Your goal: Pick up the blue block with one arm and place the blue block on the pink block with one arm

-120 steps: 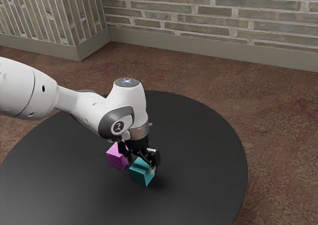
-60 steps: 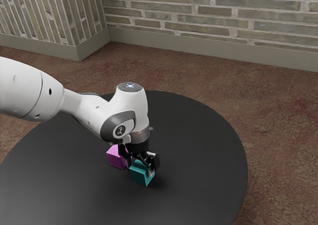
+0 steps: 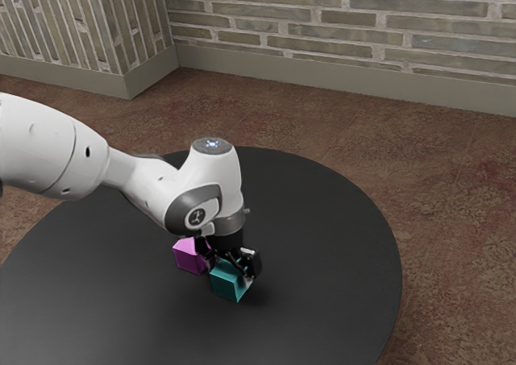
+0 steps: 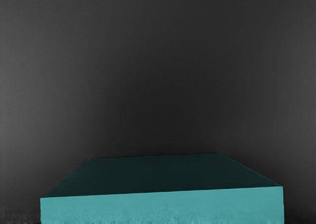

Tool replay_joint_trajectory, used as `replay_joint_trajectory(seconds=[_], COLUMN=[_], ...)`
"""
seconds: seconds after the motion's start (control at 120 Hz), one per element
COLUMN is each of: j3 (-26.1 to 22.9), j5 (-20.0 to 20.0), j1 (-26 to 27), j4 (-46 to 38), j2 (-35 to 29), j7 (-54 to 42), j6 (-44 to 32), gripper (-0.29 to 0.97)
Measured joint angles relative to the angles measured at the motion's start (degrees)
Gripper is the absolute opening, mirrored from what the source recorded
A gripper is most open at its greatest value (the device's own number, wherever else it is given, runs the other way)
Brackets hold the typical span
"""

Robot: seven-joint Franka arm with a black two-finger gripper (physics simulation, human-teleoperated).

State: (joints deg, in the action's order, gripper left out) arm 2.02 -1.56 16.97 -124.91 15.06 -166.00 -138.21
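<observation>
The blue block (image 3: 226,284), more of a teal shade, sits flat on the round black desk (image 3: 339,244), near the middle of it in the exterior view. In the wrist view the same blue block (image 4: 163,200) lies directly under the hand, its lighter top face and darker side face showing against the bare dark desk (image 4: 158,61). The pink block (image 3: 187,256) stands just beside it on the exterior view's left and a little farther back; the two are very close, perhaps touching at a corner, though the arm's shadow makes that hard to judge. The tool (image 3: 232,267) is down at the top of the blue block and points straight down onto it. Whether it is gripping the block or merely set around it, I cannot tell from this angle. The white arm (image 3: 121,180) comes in from the exterior view's left and bends down over the two blocks. Around the desk lies a brown carpeted floor (image 3: 451,188), with a brick wall (image 3: 339,18) behind.
</observation>
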Motion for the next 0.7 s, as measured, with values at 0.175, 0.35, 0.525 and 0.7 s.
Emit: replay_joint_trajectory(seconds=[0.175, 0.35, 0.525, 0.7], j3=[0.1, 0.1, 0.1, 0.1], j5=[0.0, 0.0, 0.0, -0.1], j1=[-0.2, -0.2, -0.4, -0.5], j4=[0.0, -0.1, -0.2, -0.1], j2=[0.1, 0.0, -0.2, -0.1], j7=[0.0, 0.0, 0.0, 0.0], j6=[-1.0, -1.1, 0.0, 0.2], gripper=[0.68, 0.68, 0.68, 0.68])
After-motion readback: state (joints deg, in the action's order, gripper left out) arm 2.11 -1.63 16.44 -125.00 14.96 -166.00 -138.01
